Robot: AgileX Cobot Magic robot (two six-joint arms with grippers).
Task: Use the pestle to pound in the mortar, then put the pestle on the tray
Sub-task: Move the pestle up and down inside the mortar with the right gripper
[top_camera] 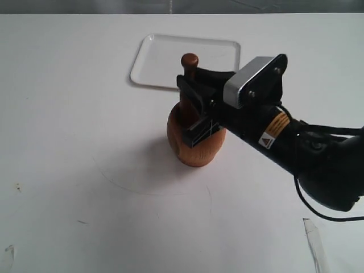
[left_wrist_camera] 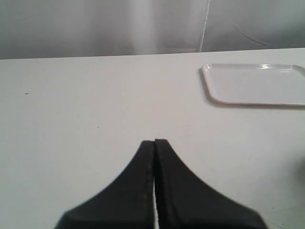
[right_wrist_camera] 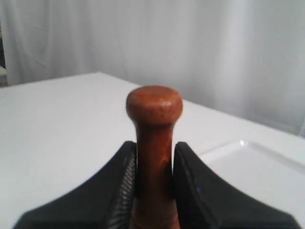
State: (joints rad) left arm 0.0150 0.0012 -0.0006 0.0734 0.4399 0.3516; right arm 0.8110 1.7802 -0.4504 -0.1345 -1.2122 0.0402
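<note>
The right hand (right_wrist_camera: 154, 157) grasps the pestle (top_camera: 189, 61) just below its round knob, and the stick stands upright with its lower end inside the mortar (top_camera: 193, 151) on the white bench (top_camera: 68, 142). Beyond the mortar and apart from it lies the tray (top_camera: 159, 57). The left hand (left_wrist_camera: 154, 143) is clenched on nothing, fingers pressed together above the bench.

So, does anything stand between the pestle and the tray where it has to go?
Nothing visible does. The slim dark-brown wooden pestle stands in the rounded orange-brown wooden mortar, held by the right gripper, jaws shut on it. The flat white plastic tray lies bare just beyond; only the mortar's rim needs clearing.
</note>
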